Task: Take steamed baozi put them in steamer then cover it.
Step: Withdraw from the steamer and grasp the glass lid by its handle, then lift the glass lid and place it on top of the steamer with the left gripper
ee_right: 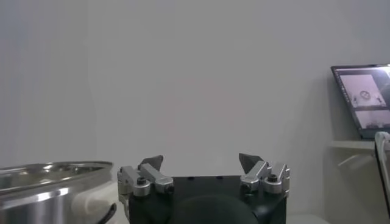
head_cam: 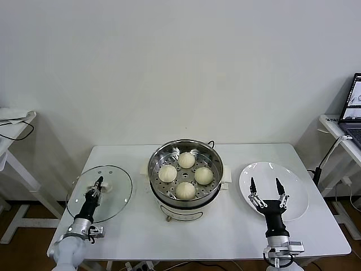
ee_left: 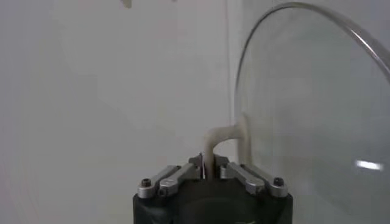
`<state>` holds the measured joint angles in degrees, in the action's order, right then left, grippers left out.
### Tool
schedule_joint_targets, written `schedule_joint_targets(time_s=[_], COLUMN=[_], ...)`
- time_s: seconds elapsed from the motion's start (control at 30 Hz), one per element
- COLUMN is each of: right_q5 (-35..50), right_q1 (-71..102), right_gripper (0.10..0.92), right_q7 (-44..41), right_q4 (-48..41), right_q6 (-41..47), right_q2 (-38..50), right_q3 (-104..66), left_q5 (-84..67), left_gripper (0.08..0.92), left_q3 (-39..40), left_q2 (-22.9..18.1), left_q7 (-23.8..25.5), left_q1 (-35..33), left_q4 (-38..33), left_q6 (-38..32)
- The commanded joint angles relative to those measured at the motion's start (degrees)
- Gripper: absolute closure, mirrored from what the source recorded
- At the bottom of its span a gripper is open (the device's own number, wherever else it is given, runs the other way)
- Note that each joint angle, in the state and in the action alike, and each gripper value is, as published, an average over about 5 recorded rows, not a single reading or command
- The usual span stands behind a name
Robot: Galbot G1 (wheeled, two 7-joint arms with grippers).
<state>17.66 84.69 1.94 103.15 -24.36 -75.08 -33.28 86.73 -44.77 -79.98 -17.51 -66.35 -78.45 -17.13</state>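
Note:
The steamer (head_cam: 185, 153), a shiny steel pot on a white base, stands at the table's middle and holds several cream-white baozi (head_cam: 185, 191) on its perforated tray. The glass cover (head_cam: 113, 197) is about level at the left of the table. My left gripper (head_cam: 99, 183) is shut on the cover's white handle (ee_left: 222, 137), with the glass disc (ee_left: 317, 115) about level beneath it. My right gripper (head_cam: 264, 184) is open and empty above the white plate (head_cam: 293, 192). In the right wrist view the steamer's rim (ee_right: 52, 176) shows beside the right gripper (ee_right: 201, 160).
The white plate at the right is bare. A side table with a laptop (head_cam: 353, 110) stands at the far right, another side table (head_cam: 14, 121) at the far left. A cable runs behind the steamer.

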Motion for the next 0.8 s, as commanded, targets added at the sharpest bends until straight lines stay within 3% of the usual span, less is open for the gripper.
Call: schedule_joint_targets(time_s=[0.03, 0.27, 0.43, 0.6, 0.8], right_q5=[0.3, 0.9, 1.0, 1.0, 0.6], right_q1=[-0.3, -0.8, -1.2, -1.2, -0.6], right_gripper=[0.203, 0.203, 0.203, 0.203, 0.203], right_q7=[0.1, 0.0, -0.1, -0.1, -0.1], right_q4=[0.2, 0.2, -0.2, -0.4, -0.4], right_q6=[0.2, 0.3, 0.2, 0.1, 0.1], right_q2=[0.2, 0.6, 0.6, 0.1, -0.6], right_q3=[-0.1, -0.4, -0.5, -0.9, -1.9], left_q5=[-4.4, -17.4, -19.6, -18.1, -13.4], left_gripper=[0.808, 0.808, 0.808, 0.808, 0.808], left_q3=[-0.7, 1.8, 8.1, 18.4, 31.3], left_q2=[1.4, 6.8, 11.2, 14.3, 16.9], left_q7=[3.6, 15.4, 23.3, 27.2, 30.2], left_q1=[-7.1, -16.0, -18.1, -16.0, -7.6], left_q4=[-18.1, -36.5, -47.0, -50.1, -49.1], left_q6=[5.9, 18.8, 30.1, 38.0, 45.3])
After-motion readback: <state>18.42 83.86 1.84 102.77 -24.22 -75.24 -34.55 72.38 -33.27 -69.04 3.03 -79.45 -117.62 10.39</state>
